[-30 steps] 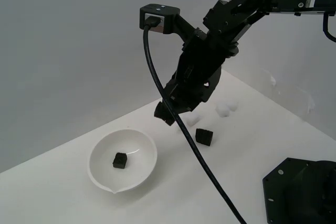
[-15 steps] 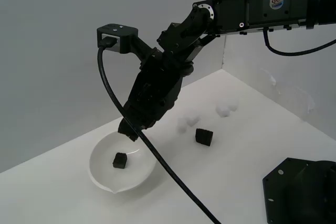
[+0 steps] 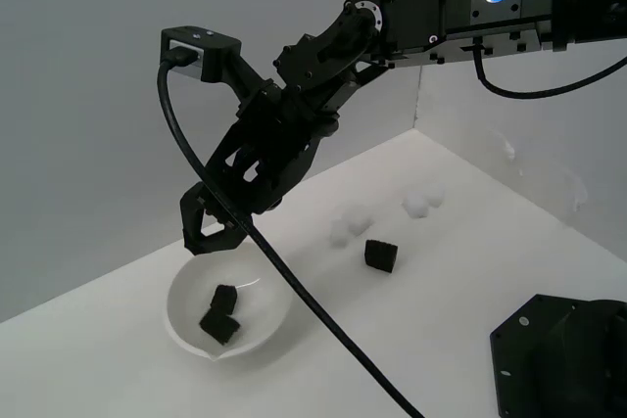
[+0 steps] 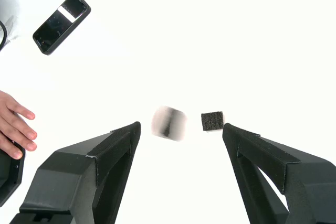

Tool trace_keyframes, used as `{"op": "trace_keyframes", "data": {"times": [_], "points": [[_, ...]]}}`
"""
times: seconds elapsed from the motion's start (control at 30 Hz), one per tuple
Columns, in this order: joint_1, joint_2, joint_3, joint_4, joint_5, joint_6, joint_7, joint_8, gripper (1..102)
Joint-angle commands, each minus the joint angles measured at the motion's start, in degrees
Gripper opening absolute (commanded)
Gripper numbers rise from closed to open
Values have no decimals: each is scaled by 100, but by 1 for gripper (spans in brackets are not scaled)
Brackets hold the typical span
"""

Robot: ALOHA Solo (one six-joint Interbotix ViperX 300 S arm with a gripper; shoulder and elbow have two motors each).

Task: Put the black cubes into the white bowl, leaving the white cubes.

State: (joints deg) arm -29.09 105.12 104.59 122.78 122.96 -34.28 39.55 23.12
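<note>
My gripper (image 3: pixel 214 238) hangs open just above the far rim of the white bowl (image 3: pixel 186 291), with nothing between its fingers. Two black cubes lie inside the bowl, one (image 3: pixel 224 298) near the middle and one (image 3: pixel 218 325) toward the front. A third black cube (image 3: pixel 380 255) sits on the table to the exterior view's right of the bowl. Faint white cubes (image 3: pixel 350 223) (image 3: pixel 421 203) rest behind it. In the wrist view the open gripper (image 4: pixel 181 126) frames a sharp black cube (image 4: pixel 212 121) and a blurred cube (image 4: pixel 169 123); the bowl is washed out.
A black machine base (image 3: pixel 558 359) fills the exterior view's lower right corner. A thick black cable (image 3: pixel 323 325) trails from the wrist camera across the front. The wrist view shows a dark phone (image 4: pixel 61 23) and a person's hand (image 4: pixel 13 129) at the edge.
The arm swung toward the exterior view's left, from near the lone black cube to over the bowl. The gripper opened and a second black cube now lies in the bowl.
</note>
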Motion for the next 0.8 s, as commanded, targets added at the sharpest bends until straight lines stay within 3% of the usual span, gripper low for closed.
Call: {"op": "trace_keyframes", "data": {"times": [0.0,0.2,0.33,0.43,0.6,0.77], "points": [[-9,79,123,-132,-176,-158,9,53,90],[97,141,202,-114,-149,26,35,70,90],[545,325,378,123,62,229,439,79,90],[1072,536,589,483,431,466,721,123,90],[1723,932,976,940,896,835,712,264,90],[2065,1099,1151,1257,1222,1310,712,264,90]]}}
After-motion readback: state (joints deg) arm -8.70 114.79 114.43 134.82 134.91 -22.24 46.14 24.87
